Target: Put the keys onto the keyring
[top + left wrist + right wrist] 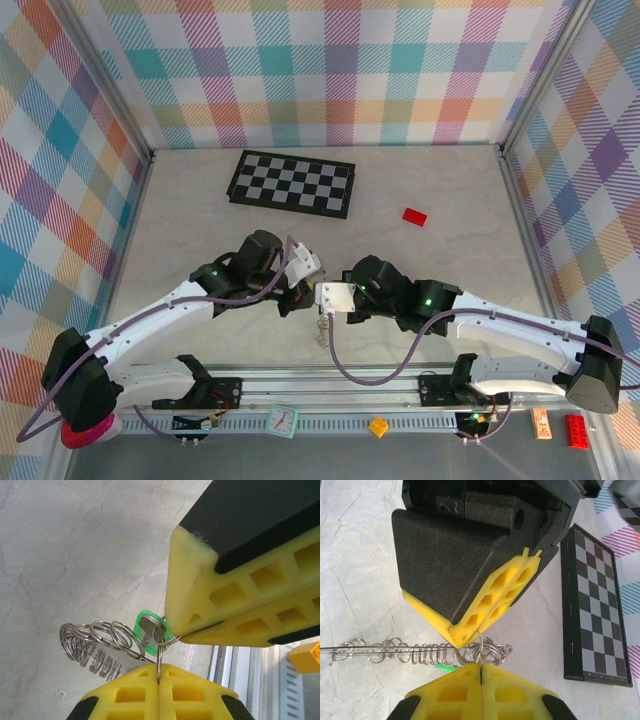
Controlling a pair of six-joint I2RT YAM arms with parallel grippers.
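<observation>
The left gripper (pixel 297 298) and the right gripper (pixel 326 298) stand tip against tip over the middle of the tabletop (pixel 200 230), both pinching the keyring (pixel 159 655), so between them is no passage. On the far side the chequered board (pixel 291 183) and the red brick (pixel 414 216) lie well apart, with bare surface between. Left and right of the arms (pixel 150 312) the tabletop is bare up to the side walls (pixel 60 200)

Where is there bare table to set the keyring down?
Bare table lies left of the chequered board and right of the red brick. Crowded at centre, where left gripper and right gripper pinch the keyring.
</observation>
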